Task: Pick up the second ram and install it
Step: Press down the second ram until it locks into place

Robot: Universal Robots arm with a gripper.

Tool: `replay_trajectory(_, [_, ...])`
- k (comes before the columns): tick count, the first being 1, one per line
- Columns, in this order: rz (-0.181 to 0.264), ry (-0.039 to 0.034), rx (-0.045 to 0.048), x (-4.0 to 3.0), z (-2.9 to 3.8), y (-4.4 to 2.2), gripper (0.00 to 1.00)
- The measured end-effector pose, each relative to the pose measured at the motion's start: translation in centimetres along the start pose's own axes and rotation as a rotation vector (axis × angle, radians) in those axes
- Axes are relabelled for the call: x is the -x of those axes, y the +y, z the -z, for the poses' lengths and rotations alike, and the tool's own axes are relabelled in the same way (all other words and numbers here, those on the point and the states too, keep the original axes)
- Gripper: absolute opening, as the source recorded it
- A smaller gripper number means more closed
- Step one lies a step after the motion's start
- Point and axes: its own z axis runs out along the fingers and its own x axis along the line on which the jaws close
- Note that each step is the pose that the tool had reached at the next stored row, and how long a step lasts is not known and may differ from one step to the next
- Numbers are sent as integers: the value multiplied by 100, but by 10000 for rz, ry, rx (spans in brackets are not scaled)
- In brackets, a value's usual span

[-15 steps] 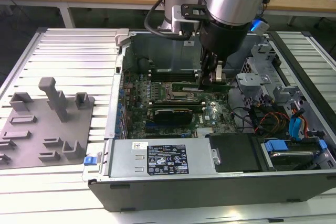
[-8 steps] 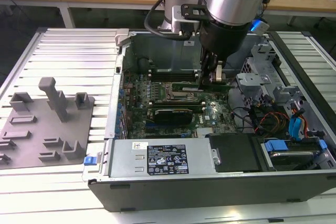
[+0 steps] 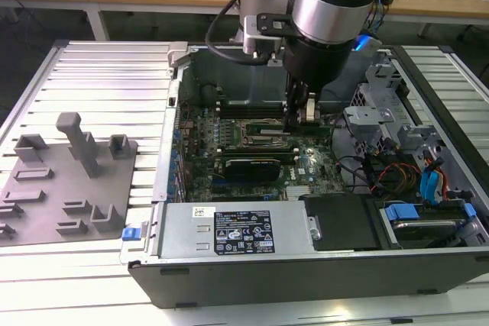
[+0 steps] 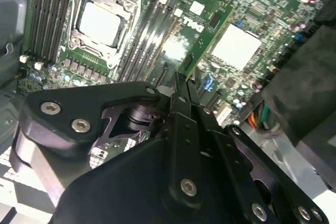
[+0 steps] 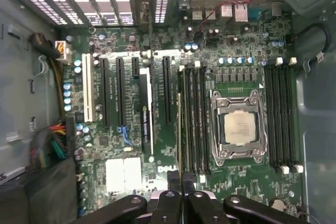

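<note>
My gripper (image 3: 299, 121) hangs inside the open computer case over the motherboard (image 3: 306, 162), beside the square CPU socket (image 3: 252, 133). It is shut on the second ram (image 3: 309, 110), a thin green stick with a pale label. In the second wrist view the ram (image 4: 210, 38) runs out from the gripper (image 4: 181, 85) over the green board between the dark memory slots (image 4: 152, 30) and the white square heatsink. In the first wrist view the ram (image 5: 179, 135) shows edge-on, in line with the slots (image 5: 195, 119) beside the CPU socket (image 5: 240, 129), with the gripper (image 5: 181, 192) behind it.
A grey fixture plate (image 3: 69, 181) with blocks lies at the exterior view's left, outside the case. The power supply (image 3: 229, 227) spans the case's near side. A graphics card (image 3: 248, 166), a drive cage (image 3: 382, 120) and cables (image 3: 397, 177) crowd the board.
</note>
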Motion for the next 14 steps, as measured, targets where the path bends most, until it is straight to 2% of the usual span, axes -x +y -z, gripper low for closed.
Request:
replay_trajectory(2, [65, 2, 4, 89, -45, 36, 13])
replay_trajectory(3, [225, 20, 15, 154, -98, 71, 13])
replay_trajectory(5, [263, 37, 18, 198, -129, 92, 13])
replay_trajectory(6, [287, 49, 19, 251, -174, 117, 13])
replay_trajectory(7, [302, 54, 20, 274, -203, 126, 13])
replay_trajectory(10, [315, 55, 22, 285, -327, 167, 13])
replay_trajectory(14, [314, 55, 21, 284, -430, 212, 13])
